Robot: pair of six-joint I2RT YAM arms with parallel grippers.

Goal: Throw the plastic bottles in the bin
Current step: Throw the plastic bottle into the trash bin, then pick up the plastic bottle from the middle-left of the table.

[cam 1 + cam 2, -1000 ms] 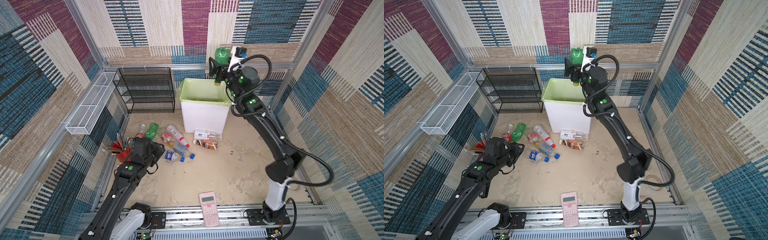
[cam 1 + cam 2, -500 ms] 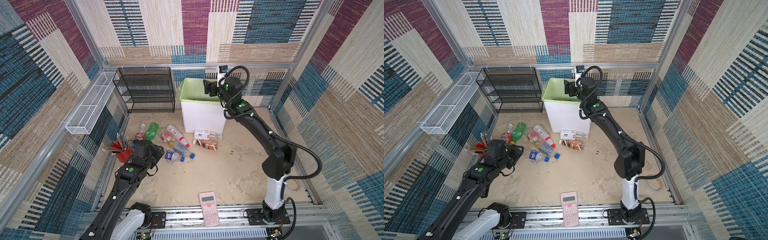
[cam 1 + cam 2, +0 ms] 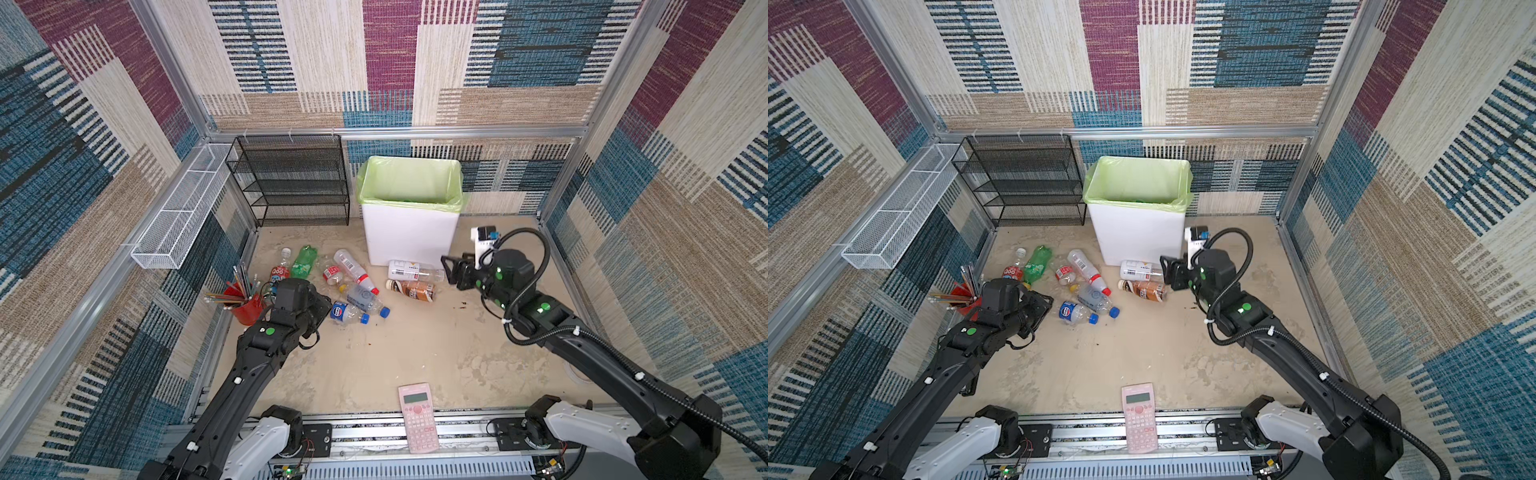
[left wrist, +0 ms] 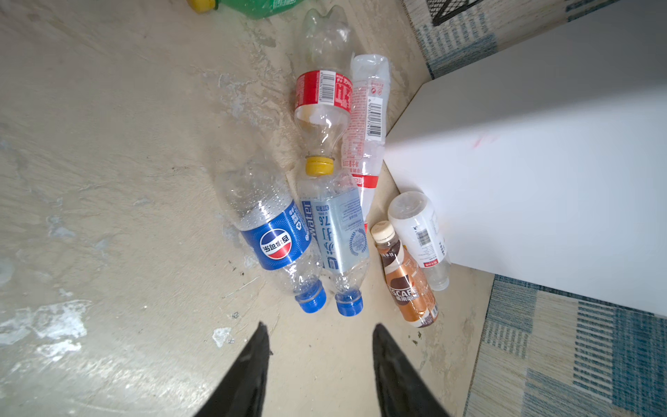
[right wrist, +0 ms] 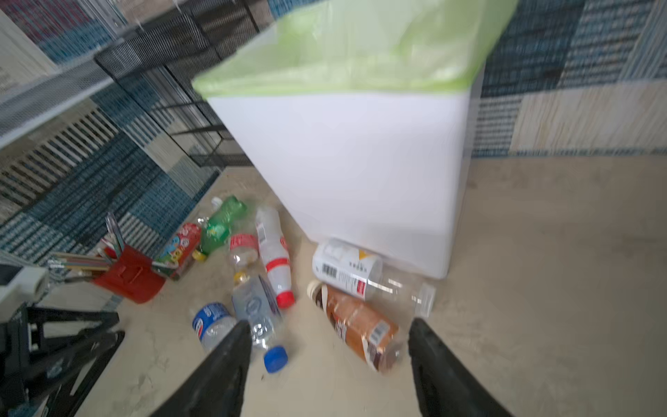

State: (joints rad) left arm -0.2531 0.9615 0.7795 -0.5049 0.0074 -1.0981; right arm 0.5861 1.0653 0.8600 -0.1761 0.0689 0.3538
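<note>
The right pincer [image 5: 328, 323] looks to be going for the brown bottle [image 5: 361, 328], which lies on its side on the worktop [image 3: 415, 353] just in front of the bin [image 3: 409, 241]. Its jaws stand wide and empty, and the bottle lies just beyond the tips, in the gap between them. To do this well, it should come down with one finger on each side of the labelled body, not the cap. The near finger must stay out of the white-labelled bottle [image 5: 346, 269], which lies against the brown one and close to the bin wall. The thin plastic may squash or slip, so the squeeze should be square and the lift should clear the green liner before letting go. The left pincer [image 4: 319, 325] is empty, its jaws narrowly parted, and hangs short of two blue-capped bottles, the blue-labelled bottle [image 4: 278, 242] and the water bottle [image 4: 335, 231], which lie touching side by side. Both top views show the bin's open mouth, though little of its inside. They also show the green bottle [image 3: 304, 262] by the pencil cup [image 3: 248, 309] and the calculator [image 3: 417, 415] well apart at the front edge. The left wrist view shows no bin mouth and no calculator, but it gives sharp labels and shows exactly which bottles touch. The right wrist view is blurred.
</note>
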